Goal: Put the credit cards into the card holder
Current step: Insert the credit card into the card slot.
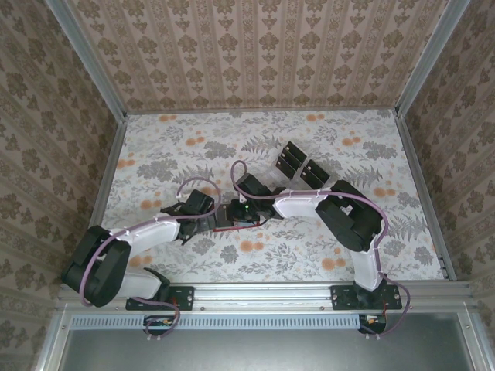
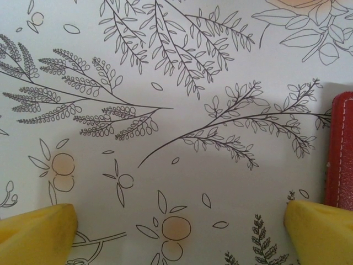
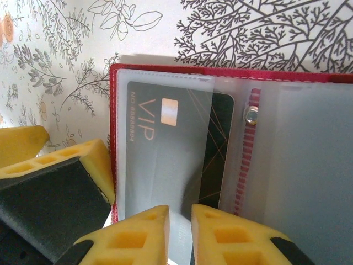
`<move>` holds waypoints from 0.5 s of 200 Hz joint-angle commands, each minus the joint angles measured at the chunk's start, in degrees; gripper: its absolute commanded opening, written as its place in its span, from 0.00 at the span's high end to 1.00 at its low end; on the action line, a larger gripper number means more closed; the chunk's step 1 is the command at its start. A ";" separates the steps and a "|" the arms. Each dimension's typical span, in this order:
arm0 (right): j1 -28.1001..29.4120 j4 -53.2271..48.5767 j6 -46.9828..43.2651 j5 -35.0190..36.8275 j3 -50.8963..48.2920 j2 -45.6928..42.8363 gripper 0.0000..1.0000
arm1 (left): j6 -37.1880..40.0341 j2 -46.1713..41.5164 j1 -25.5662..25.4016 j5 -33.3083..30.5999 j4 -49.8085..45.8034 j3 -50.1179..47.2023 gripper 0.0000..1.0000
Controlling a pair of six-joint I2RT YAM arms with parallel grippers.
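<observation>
Card holder (image 3: 309,160) lies open; black VIP card (image 3: 219,138) in frosted pocket (image 3: 165,193).

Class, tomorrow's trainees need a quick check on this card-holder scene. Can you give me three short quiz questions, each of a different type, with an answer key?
1. True or false: the left tool is shut on a card.
2. Multiple choice: which word is printed on the black card tucked inside the card holder? A) GOLD B) VIP C) BANK
3. Fill in the gap: seen from the robot's side of the table, the loose credit cards lie ___ the card holder (short of / beyond).

Key
1. False: its jaws stand wide open with nothing between them.
2. B
3. beyond
</observation>
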 commanded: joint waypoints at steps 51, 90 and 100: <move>-0.98 -5.88 -3.44 4.12 0.90 -4.20 0.69 | 1.38 -4.32 0.20 -0.71 -4.08 0.10 0.00; -1.01 -6.00 -3.36 4.55 0.71 -3.61 0.68 | 1.33 -2.80 0.33 -0.80 -3.60 -0.16 0.00; -0.95 -5.96 -3.36 4.40 0.78 -3.17 0.68 | 1.34 -2.36 0.33 -0.72 -3.40 -0.25 0.00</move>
